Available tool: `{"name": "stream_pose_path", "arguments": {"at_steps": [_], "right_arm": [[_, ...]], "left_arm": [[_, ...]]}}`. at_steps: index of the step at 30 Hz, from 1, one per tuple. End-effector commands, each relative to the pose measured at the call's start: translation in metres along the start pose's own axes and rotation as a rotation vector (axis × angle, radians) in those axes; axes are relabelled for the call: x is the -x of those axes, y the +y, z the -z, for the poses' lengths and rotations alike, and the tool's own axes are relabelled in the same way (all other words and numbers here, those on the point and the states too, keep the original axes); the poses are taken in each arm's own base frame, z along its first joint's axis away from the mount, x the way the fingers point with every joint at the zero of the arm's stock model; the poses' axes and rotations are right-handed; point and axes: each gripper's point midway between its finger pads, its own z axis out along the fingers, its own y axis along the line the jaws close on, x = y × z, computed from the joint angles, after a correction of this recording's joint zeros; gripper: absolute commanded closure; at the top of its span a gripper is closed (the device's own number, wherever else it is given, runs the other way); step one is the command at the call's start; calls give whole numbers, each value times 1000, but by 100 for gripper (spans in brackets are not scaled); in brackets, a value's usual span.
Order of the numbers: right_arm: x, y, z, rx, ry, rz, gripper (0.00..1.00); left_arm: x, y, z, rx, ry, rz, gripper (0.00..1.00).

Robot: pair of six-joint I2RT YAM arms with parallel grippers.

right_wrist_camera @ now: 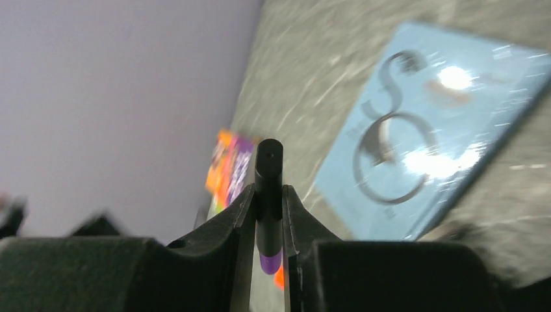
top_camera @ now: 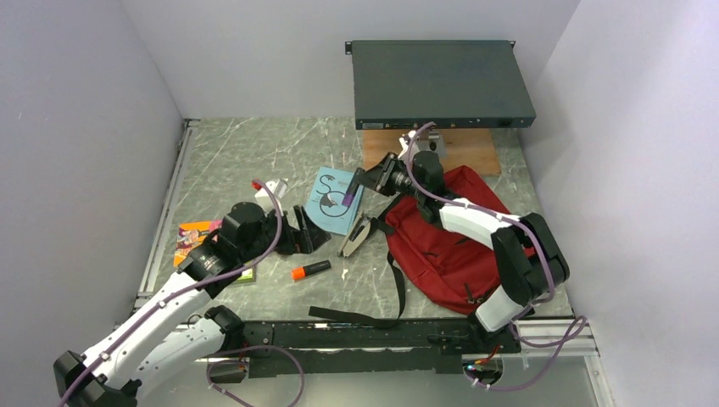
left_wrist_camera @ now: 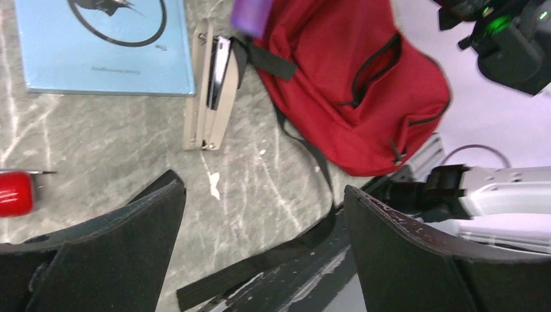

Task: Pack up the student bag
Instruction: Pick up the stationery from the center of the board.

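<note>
Desk [top_camera: 254, 144]: grey marbled top with walls on three sides; both arm bases sit on the near edge.
Student bag [top_camera: 424, 254]: dark red, lying flat towards the right edge, stretching from the near right corner almost to the wooden board. A black strap [top_camera: 398, 292] trails from it towards the near edge.
Right arm: rises from its base at the near right corner, and its white forearm slants over the bag towards the far left. The wrist is above the bag's far end.
Right gripper [top_camera: 358, 182]: points towards the left edge, above the right side of the blue book [top_camera: 329, 202]. Its fingers [right_wrist_camera: 227, 234] are nearly closed, pinching a purple marker [right_wrist_camera: 269, 175] crosswise, with the black end sticking out past the pads.
Left arm: runs from the near left corner, angled in towards the middle of the desk.
Left gripper [top_camera: 303, 231]: well above the surface and aimed at the right edge. Its fingers [left_wrist_camera: 130, 247] are spread wide with only the desk and the bag's strap between them.
Stapler [top_camera: 356, 236]: beige, lying between the blue book and the bag, just beside the bag's left side.
Orange marker [top_camera: 310, 270]: on the desk nearer the near edge than the left gripper, and apart from it.
Colourful book [top_camera: 197, 237]: flat by the left edge, partly under the left arm.
Wooden board [top_camera: 458, 154]: at the far edge, beyond the bag, beneath a dark metal case [top_camera: 441, 80].
</note>
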Motion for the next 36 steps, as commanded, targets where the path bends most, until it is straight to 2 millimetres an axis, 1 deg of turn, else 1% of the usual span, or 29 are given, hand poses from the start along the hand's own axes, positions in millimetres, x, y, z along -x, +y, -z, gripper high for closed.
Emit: {"name": "stream_pose_path", "arguments": {"at_steps": [1, 3, 5, 8, 9, 12, 14, 16, 20, 24, 30, 34, 36], "right_arm": [[-46, 73, 42, 338, 290, 197, 100], [-59, 83, 57, 355, 343, 235, 100], [-63, 99, 71, 386, 341, 266, 100], [-63, 121, 86, 454, 295, 210, 100], [-67, 126, 91, 490, 293, 183, 100], [-69, 147, 100, 576, 274, 121, 100], [-70, 156, 103, 614, 251, 98, 100], [-71, 159, 102, 619, 230, 94, 100], [-70, 163, 102, 613, 182, 83, 100], [-74, 167, 100, 624, 179, 66, 100], [-82, 172, 101, 641, 196, 62, 100], [-88, 172, 103, 634, 224, 74, 100], [-92, 172, 106, 630, 237, 88, 100]], "left_arm": [[21, -30, 6, -202, -4, 70, 5], [26, -34, 8, -262, 0, 105, 9], [27, -40, 7, -327, 20, 135, 11], [23, -50, 1, -424, 60, 154, 10], [21, -54, 0, -461, 70, 160, 11], [19, -61, -1, -541, 73, 187, 16], [22, -69, 2, -614, 41, 183, 22], [25, -77, 8, -671, 22, 194, 29], [25, -85, 13, -718, 16, 182, 35], [25, -88, 15, -731, 2, 179, 42], [29, -93, 20, -776, -26, 180, 57], [27, -93, 22, -773, -22, 165, 70], [26, -92, 23, -767, -26, 159, 72]]}}
